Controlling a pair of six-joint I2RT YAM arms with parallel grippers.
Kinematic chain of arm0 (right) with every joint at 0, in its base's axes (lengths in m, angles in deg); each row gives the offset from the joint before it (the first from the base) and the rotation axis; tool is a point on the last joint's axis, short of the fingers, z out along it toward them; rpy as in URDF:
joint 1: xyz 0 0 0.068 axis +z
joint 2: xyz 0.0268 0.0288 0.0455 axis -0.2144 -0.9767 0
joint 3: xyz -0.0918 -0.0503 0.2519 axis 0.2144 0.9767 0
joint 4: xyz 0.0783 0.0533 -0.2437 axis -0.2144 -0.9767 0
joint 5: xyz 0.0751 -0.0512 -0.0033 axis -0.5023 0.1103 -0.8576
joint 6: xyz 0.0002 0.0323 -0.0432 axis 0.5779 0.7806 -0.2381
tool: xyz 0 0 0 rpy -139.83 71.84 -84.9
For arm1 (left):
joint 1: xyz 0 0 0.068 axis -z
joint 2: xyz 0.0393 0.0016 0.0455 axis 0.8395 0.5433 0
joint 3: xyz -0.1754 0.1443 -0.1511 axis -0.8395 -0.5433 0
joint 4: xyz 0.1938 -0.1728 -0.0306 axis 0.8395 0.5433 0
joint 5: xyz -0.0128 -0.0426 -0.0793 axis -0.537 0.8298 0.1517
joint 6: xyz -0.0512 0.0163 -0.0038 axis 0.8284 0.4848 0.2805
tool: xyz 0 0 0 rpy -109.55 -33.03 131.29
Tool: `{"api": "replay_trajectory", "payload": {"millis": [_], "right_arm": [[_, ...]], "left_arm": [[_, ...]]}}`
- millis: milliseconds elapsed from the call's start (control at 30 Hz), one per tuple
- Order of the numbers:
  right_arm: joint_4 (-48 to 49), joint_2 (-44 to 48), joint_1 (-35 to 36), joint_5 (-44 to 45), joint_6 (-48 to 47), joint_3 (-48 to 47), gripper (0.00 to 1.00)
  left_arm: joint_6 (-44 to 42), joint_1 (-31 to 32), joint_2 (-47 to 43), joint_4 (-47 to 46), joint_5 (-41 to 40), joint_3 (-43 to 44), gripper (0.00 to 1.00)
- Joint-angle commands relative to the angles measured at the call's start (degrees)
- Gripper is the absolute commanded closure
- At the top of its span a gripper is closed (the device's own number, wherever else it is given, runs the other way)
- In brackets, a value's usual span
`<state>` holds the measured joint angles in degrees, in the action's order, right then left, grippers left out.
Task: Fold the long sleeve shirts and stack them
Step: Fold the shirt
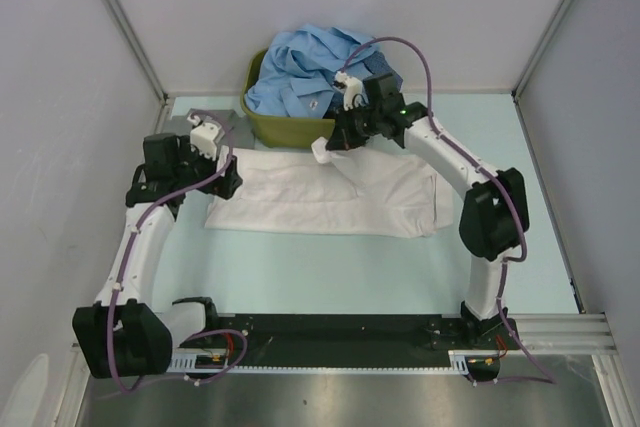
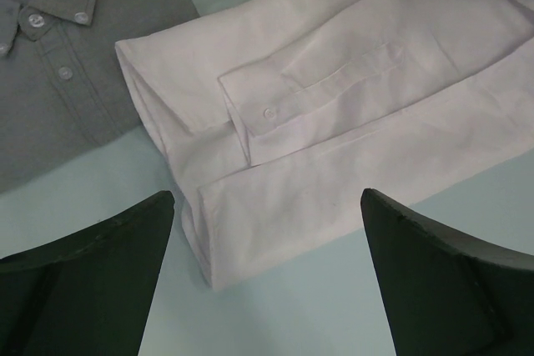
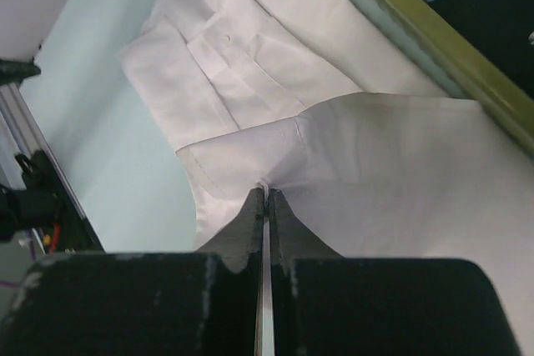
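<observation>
The white long-sleeved shirt (image 1: 330, 202), thin and limp, lay part-folded in a long band across the middle of the pale green tabletop (image 1: 330, 277). It sat just in front of an olive-green plastic tub (image 1: 272, 127) of light blue shirts (image 1: 300, 72) at the far edge. The right gripper (image 3: 265, 193), jaws pressed together, pinched a raised flap of its cloth. The left gripper (image 2: 265, 206) hung spread wide over the buttoned cuff (image 2: 269, 112) at its left end, beside a grey collared shirt (image 2: 75, 56). Light and floppy, the white shirt would likely sag unless taken at folded edges or corners.
</observation>
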<state>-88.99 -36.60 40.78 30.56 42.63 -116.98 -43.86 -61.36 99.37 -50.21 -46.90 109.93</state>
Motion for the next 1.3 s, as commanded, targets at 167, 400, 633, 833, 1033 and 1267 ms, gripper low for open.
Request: {"api": "replay_trajectory", "payload": {"millis": [167,400,633,833,1033,1267], "right_arm": [[23.55,-5.57,10.44,9.60,22.26,2.07,1.00],[28.82,-9.00,14.40,16.38,28.67,2.34,1.00],[30.23,-14.10,17.03,20.86,32.89,-0.73,1.00],[30.59,-17.88,18.62,24.47,36.06,-4.86,1.00],[33.22,-18.23,19.76,25.26,36.50,-7.33,1.00],[32.70,-18.14,19.59,24.21,39.13,-8.83,1.00]], "left_arm": [[1.91,-3.28,-5.73,1.12,-6.57,-3.57,0.01],[1.12,-4.08,-9.07,2.18,-8.24,-6.29,0.00],[0.16,-4.78,-10.48,2.62,-10.70,-7.61,0.01],[3.93,-8.37,-7.85,3.06,-14.58,-6.38,0.01],[3.85,-11.19,-6.88,2.89,-10.97,-6.64,0.01],[2.35,-12.25,-6.96,3.06,-10.70,-7.52,0.01]]}}
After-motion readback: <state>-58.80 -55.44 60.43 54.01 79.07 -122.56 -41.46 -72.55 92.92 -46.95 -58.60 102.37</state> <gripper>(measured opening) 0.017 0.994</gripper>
